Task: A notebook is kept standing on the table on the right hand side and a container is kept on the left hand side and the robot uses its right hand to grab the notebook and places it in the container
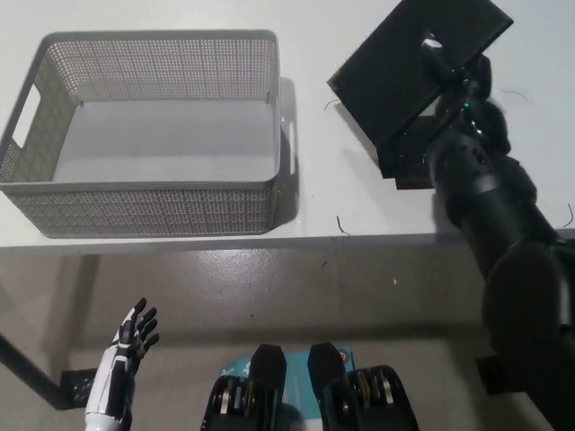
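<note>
A black notebook hangs tilted above the table's right side, closed flat, with my black right hand shut on its right edge. Its shadow falls on the table below it. The grey perforated container stands on the left of the white table, with nothing inside. The notebook is to the right of the container and apart from it. My white left hand rests low at the lower left, below the table edge, fingers spread.
The table's front edge runs across the middle of the picture, with grey floor below it. The container has handle slots at its left and right ends. A dark stand foot sits on the floor at the lower left.
</note>
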`<move>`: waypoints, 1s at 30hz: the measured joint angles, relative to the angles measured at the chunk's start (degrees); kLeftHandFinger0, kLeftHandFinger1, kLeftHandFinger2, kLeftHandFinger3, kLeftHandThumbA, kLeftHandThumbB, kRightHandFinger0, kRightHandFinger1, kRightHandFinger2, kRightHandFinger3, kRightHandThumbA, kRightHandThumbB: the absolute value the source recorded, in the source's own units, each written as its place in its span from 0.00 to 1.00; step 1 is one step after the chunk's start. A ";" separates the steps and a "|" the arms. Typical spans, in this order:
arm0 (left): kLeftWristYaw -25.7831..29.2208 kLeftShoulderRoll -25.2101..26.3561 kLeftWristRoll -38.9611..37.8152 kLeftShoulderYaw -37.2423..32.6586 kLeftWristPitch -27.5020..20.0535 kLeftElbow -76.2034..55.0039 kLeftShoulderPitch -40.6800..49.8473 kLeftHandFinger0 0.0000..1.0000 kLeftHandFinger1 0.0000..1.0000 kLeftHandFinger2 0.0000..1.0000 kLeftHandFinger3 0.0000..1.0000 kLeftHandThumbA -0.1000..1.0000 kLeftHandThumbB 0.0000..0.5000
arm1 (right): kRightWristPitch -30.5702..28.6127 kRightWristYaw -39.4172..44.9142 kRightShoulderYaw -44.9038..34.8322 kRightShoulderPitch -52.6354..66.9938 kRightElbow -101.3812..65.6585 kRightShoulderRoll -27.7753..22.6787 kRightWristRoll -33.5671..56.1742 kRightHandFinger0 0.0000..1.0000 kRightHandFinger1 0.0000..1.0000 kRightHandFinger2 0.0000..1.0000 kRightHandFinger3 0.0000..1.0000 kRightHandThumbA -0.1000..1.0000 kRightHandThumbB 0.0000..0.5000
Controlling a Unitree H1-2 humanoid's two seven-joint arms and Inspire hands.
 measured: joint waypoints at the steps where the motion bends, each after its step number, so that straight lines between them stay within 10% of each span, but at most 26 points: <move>1: 0.00 0.01 0.01 0.00 -0.02 0.02 0.00 1.00 1.00 1.00 1.00 1.00 0.47 | -0.08 0.04 0.01 0.01 -0.09 0.14 0.20 0.00 0.22 0.72 0.51 0.00 0.14; 4: 0.01 -0.04 0.18 0.00 -0.03 0.03 0.02 1.00 1.00 1.00 1.00 1.00 0.52 | -0.40 0.15 0.64 0.09 -1.85 1.14 1.51 0.00 0.24 0.71 0.80 0.00 0.11; 11: 0.02 -0.08 0.83 0.00 -0.16 0.64 0.11 1.00 1.00 1.00 1.00 1.00 0.53 | -0.36 0.49 0.97 0.94 -11.83 3.00 4.36 0.00 0.17 0.65 0.76 0.00 0.24; 14: 0.01 -0.13 0.90 -0.02 -0.15 1.14 0.10 1.00 1.00 1.00 1.00 1.00 0.53 | 0.59 0.50 1.49 1.70 -18.02 4.52 4.95 0.00 0.16 0.65 0.86 0.00 0.09; 30: -0.04 -0.70 0.92 -0.29 -0.53 1.75 0.03 1.00 1.00 1.00 1.00 1.00 0.53 | 5.73 0.79 14.25 -0.79 -36.57 15.01 7.32 0.00 0.28 0.75 0.76 0.00 0.12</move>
